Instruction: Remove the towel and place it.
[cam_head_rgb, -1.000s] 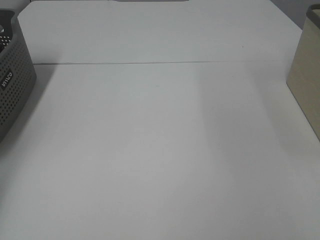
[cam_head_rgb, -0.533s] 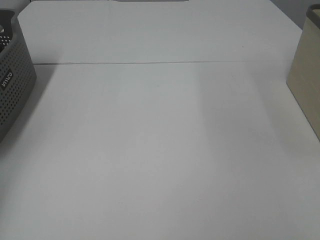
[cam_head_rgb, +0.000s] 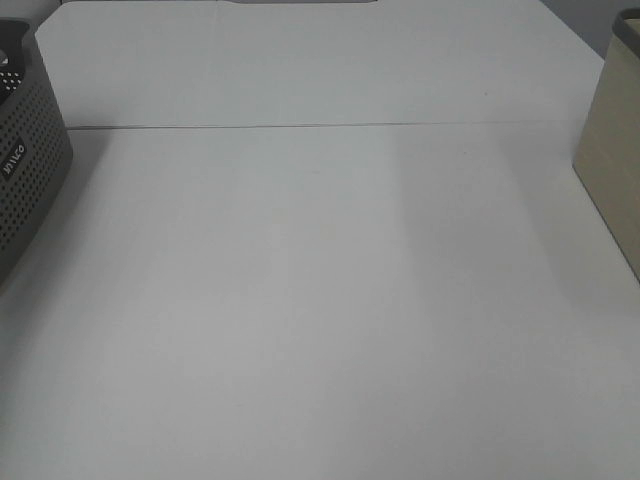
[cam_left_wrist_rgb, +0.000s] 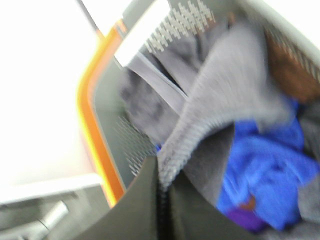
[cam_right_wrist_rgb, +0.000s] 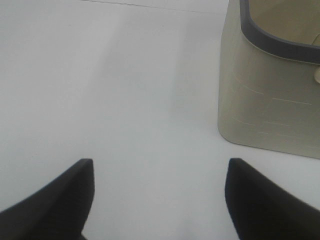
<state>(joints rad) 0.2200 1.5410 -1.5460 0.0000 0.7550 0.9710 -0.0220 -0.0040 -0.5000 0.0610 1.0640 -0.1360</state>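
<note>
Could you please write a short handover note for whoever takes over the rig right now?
The left gripper is shut and appears to pinch a fold of the grey terry-cloth towel inside the grey perforated plastic basket; that view is blurred.
The right gripper is open and empty, over the white table near the beige plastic bin.
Done: towel gripped.
Left: lift it out of the basket, clear of the blue cloth beside it, and place it.
</note>
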